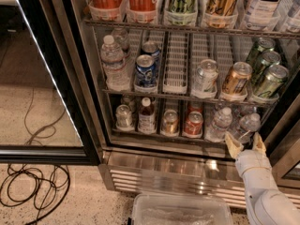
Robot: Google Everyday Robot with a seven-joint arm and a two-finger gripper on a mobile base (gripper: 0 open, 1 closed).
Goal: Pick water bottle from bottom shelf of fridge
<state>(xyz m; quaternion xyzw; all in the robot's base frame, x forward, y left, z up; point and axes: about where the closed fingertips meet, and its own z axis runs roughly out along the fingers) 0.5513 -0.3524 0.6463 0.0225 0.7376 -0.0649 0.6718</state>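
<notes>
Two small clear water bottles with white caps stand at the right end of the bottom shelf (159, 136) of the fridge (168, 172): one (219, 124) and, to its right, another (247, 125). My gripper (244, 144), white with tan fingertips (232, 146), is open just in front of and below the right-hand bottle. One finger stands on each side of the bottle's base, without gripping it. My white arm comes up from the lower right corner.
The same shelf holds a silver can (123, 116), a dark bottle with a white cap (146, 116) and further cans (193, 123). A taller clear bottle (114, 62) stands on the rack above. The open glass door (42, 78) is at left, cables (33, 186) lie on the floor, and a clear bin (180, 210) is below.
</notes>
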